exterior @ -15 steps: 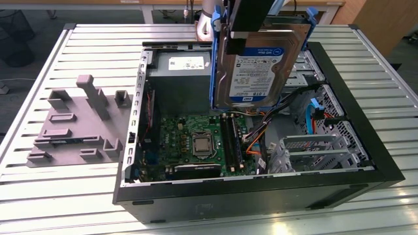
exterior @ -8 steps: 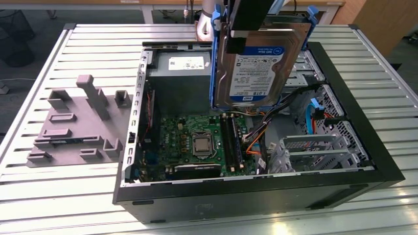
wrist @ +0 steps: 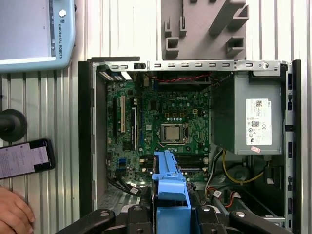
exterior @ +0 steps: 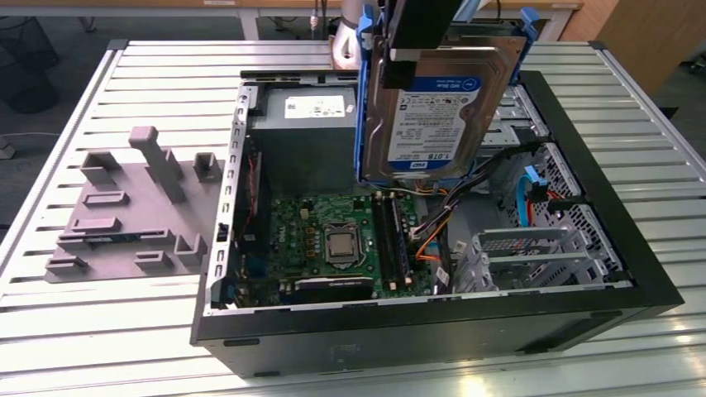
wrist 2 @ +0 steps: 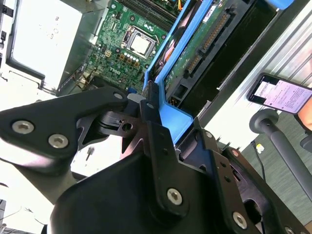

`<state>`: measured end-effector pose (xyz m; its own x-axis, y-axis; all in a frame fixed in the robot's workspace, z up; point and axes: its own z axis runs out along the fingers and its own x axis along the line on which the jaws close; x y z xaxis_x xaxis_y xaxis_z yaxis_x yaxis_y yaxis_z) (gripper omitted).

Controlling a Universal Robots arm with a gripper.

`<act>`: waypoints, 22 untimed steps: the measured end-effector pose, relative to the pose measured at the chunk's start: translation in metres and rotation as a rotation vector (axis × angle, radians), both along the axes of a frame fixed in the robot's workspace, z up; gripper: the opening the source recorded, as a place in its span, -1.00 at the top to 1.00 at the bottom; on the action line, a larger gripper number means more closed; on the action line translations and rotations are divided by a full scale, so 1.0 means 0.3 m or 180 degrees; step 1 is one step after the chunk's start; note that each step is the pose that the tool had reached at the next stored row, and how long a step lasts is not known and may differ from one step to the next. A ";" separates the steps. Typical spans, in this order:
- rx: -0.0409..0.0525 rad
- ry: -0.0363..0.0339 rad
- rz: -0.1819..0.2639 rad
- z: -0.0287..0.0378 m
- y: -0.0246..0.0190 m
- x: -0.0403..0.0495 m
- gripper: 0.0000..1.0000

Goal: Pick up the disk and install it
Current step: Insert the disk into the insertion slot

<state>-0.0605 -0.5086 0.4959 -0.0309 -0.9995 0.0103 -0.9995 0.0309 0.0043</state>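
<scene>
The disk (exterior: 436,112), a silver hard drive with a white-and-blue label in a blue plastic frame, hangs upright above the open computer case (exterior: 617,248). It is over the case's far side, between the power supply and the drive bays. My gripper (exterior: 425,33) comes down from above and is shut on the frame's top edge. In the second wrist view the black fingers (wrist 2: 151,122) clamp the blue frame (wrist 2: 183,48), with the green motherboard below it. In the first wrist view the frame (wrist: 170,187) sticks out from the gripper (wrist: 170,217) over the motherboard.
Inside the case are a grey power supply (exterior: 303,136), the green motherboard (exterior: 331,240) and a metal drive cage (exterior: 518,248) with cables. A grey fixture plate (exterior: 132,207) lies on the slatted table at the exterior view's left. A phone (wrist: 24,158) and a hand (wrist: 14,214) lie beside the case.
</scene>
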 end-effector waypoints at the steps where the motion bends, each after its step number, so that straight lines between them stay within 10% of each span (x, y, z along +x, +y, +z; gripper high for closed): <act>1: 0.0000 0.0000 0.0000 0.000 0.000 0.000 0.27; 22: 0.0000 0.0000 0.0000 0.000 -0.030 0.027 0.27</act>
